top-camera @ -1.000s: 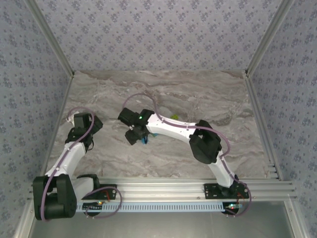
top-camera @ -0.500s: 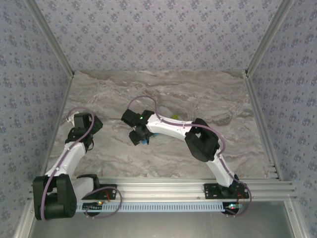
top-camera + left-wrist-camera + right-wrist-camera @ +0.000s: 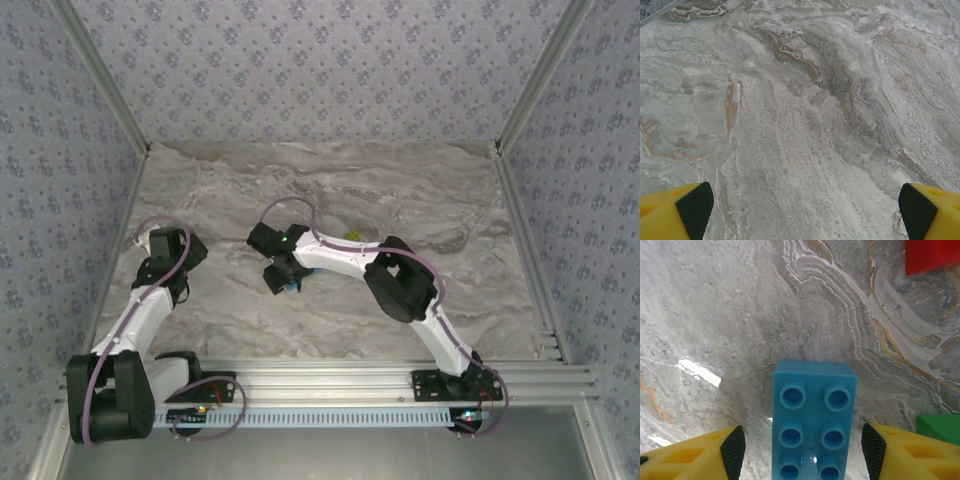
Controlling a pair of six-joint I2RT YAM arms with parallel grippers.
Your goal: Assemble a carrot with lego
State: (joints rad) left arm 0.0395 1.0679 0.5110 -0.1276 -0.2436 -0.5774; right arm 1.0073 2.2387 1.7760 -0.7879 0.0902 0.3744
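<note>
Sitting studs-up on the marble table, a light blue brick lies at the lower middle of the right wrist view, between the two yellow fingers of the right gripper. The black pads stand partly open on either side of the brick. A strip of bare table shows on each side, so nothing is gripped. A red brick lies in the upper right corner of that view, well apart from the blue one. A green brick sits at the right edge, just beyond the right-hand finger. Seen from above, the blue brick lies just left of centre under the gripper, and a lime-green piece peeks out above the right arm. The left gripper hangs over bare marble, its fingers spread wide and empty.
</note>
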